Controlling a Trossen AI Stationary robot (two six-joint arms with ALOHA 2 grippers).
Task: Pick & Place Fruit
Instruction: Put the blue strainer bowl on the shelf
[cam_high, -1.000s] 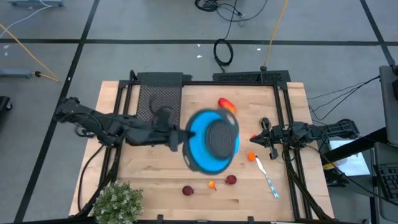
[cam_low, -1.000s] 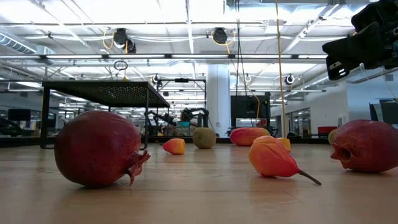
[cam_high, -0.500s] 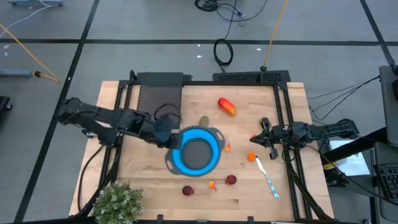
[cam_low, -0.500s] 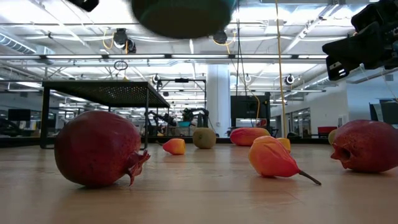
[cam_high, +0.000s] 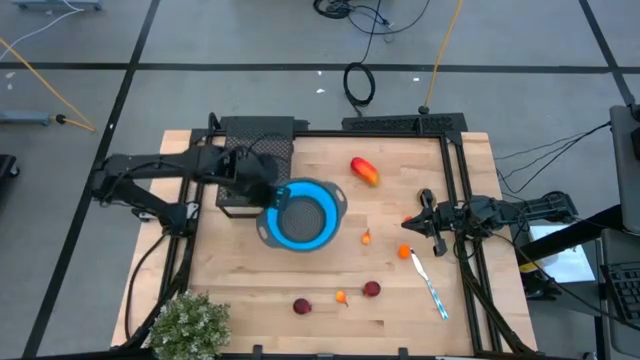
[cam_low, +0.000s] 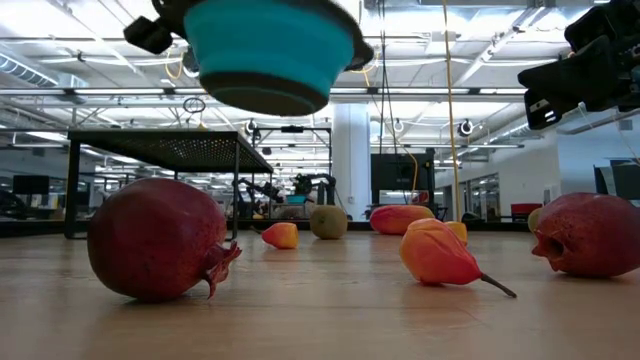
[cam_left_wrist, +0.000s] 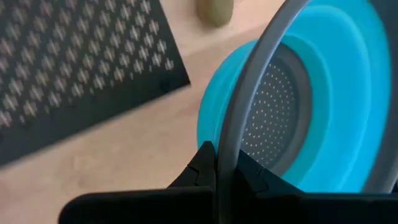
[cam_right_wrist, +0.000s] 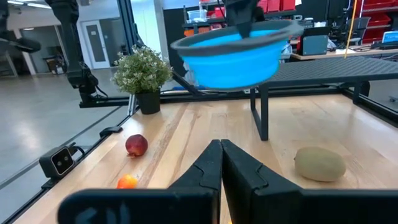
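Held aloft over scattered fruit (cam_high: 365, 171) by left jaws pinching its rim: blue colander (cam_high: 299, 214) (right jaws pressed together, nearer the orange bits (cam_high: 404, 252)).

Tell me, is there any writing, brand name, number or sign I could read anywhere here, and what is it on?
None can be read.
The blue colander held by the left gripper shows no lettering.
The fruit and the table are unmarked.
The red bins in the room behind: any labels are too small to read.

blue colander (cam_low: 270, 50) aloft, dark red fruit (cam_low: 160, 240) below
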